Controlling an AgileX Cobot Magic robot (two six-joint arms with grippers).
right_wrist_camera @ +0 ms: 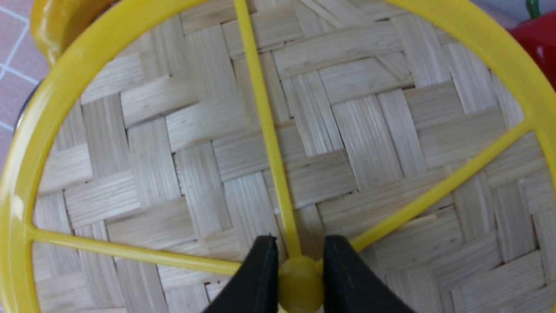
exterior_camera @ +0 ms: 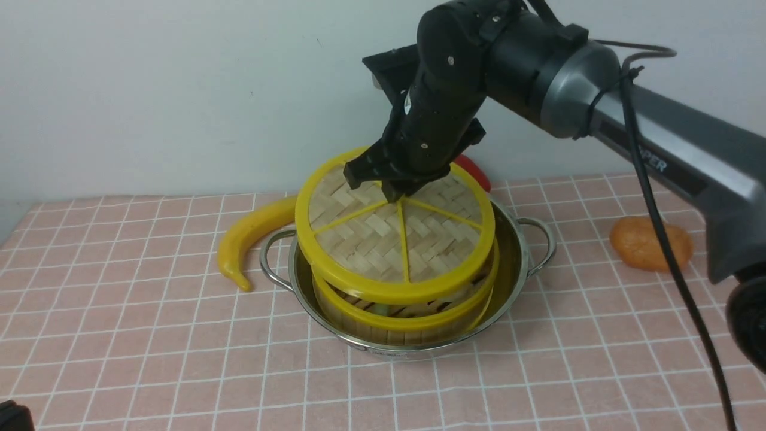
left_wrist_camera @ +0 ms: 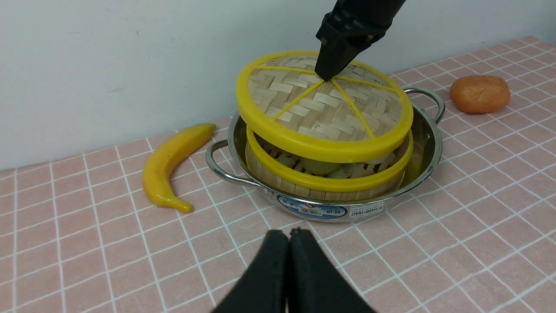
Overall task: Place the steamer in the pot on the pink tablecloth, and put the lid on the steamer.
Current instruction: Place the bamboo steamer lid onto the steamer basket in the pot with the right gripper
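Nearest, the left gripper [left_wrist_camera: 288, 233] hangs high over the pink tablecloth [exterior_camera: 149, 335] with its jaws pressed together on nothing, just short of the pot [exterior_camera: 516, 281]. The pot stands on the cloth, and the steamer [exterior_camera: 413, 321] sits inside it, its yellow rim just above the steel wall. Over the steamer the lid [exterior_camera: 371, 239] is tilted, its near edge lifted clear of the steamer's rim; whether the far edge touches cannot be told. The right gripper [exterior_camera: 395, 187] is clenched on the lid's centre hub [right_wrist_camera: 299, 282]. Only the left wrist view shows a green lump [left_wrist_camera: 320, 166] inside the steamer and a label [left_wrist_camera: 312, 211] on the pot's wall. The right wrist view alone shows the fingertips [right_wrist_camera: 260, 269] pinching the hub. A banana [exterior_camera: 251, 236] lies left of the pot, an orange lump [exterior_camera: 649, 242] well to the right, and a red pepper [exterior_camera: 476, 170] behind.
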